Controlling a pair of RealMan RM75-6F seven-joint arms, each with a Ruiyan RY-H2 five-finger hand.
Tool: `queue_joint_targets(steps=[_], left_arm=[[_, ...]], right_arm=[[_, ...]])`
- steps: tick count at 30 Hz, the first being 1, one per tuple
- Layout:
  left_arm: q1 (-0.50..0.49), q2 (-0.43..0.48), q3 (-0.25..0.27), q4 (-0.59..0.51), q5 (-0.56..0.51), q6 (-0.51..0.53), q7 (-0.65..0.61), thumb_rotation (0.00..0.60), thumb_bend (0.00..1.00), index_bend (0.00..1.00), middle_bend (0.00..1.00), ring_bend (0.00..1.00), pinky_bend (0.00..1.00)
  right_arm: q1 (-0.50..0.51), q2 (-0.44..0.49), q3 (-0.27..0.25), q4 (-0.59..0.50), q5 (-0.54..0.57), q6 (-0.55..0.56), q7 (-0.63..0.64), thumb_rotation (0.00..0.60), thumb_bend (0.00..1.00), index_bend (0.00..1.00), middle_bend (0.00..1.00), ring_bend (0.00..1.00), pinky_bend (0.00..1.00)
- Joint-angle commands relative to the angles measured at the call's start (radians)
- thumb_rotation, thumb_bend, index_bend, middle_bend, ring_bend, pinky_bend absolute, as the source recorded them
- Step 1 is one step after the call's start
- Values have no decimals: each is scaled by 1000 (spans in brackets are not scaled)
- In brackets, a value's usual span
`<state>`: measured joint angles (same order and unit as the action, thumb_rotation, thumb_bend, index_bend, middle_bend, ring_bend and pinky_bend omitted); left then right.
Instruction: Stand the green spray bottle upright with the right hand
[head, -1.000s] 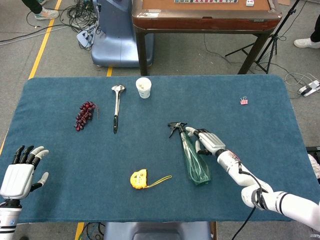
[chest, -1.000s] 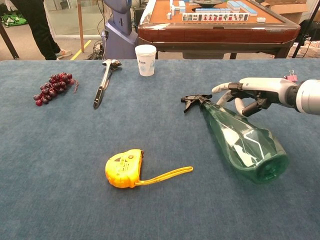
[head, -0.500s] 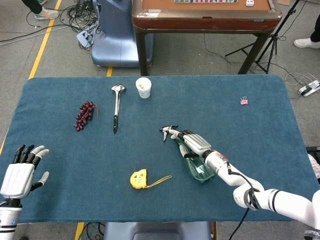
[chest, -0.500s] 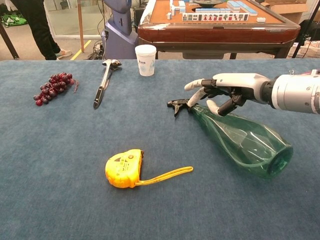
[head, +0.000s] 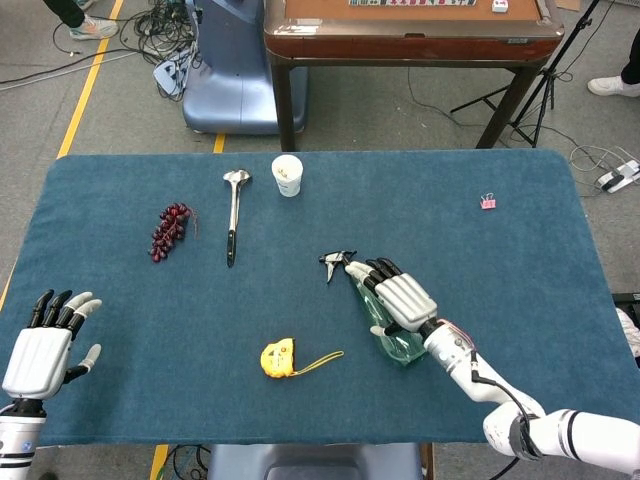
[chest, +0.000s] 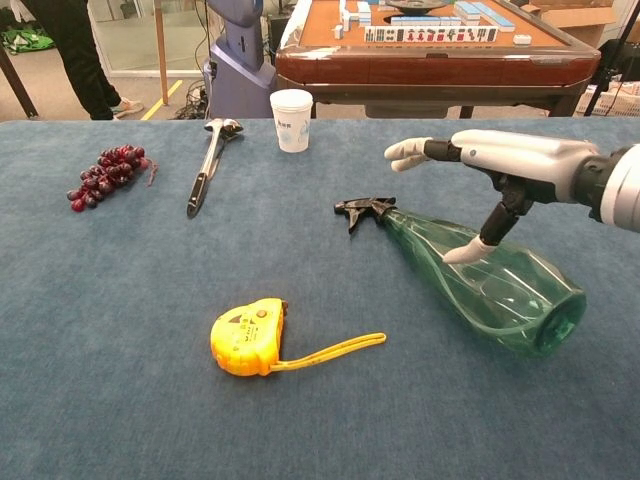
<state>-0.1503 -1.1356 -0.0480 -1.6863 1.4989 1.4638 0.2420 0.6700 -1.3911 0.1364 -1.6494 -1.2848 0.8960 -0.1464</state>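
The green spray bottle (head: 388, 322) lies on its side on the blue table, its black nozzle (head: 335, 262) pointing to the far left and its base toward the front right. My right hand (head: 402, 297) hovers over the bottle's body with fingers stretched out and apart. In the chest view the right hand (chest: 505, 157) is above the bottle (chest: 490, 285), and only the thumb tip (chest: 462, 253) touches its upper side. My left hand (head: 42, 341) hovers open above the table's front left corner, holding nothing.
A yellow tape measure (head: 279, 358) lies in front of and to the left of the bottle. Grapes (head: 169, 230), a metal ladle (head: 233, 215) and a paper cup (head: 287, 175) sit at the back left. A pink clip (head: 487, 202) lies at the back right.
My right hand pushed the bottle left and turned it, then let go of the neck. It has since spread its fingers and drawn back above the body. The left hand stayed still.
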Motion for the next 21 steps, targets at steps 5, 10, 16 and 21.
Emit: queue_joint_targets(steps=[5, 10, 16, 21], left_arm=[[8, 5, 2, 4, -2, 7, -6, 600, 330, 217, 166, 93, 3], [10, 5, 3, 9, -4, 6, -13, 600, 330, 217, 166, 94, 2], [9, 3, 4, 16, -5, 1, -20, 600, 330, 217, 166, 94, 0], [9, 2, 3, 19, -3, 3, -24, 600, 330, 217, 166, 94, 0]], right_arm=[[-32, -14, -48, -41, 12, 58, -121, 600, 0, 18, 50, 0, 19], [-42, -11, -60, -29, 23, 79, -174, 600, 0, 15, 43, 0, 19], [-56, 10, -62, -3, 48, 99, -206, 600, 0, 15, 43, 0, 19], [-55, 40, -46, 21, 88, 95, -220, 600, 0, 15, 43, 0, 19]])
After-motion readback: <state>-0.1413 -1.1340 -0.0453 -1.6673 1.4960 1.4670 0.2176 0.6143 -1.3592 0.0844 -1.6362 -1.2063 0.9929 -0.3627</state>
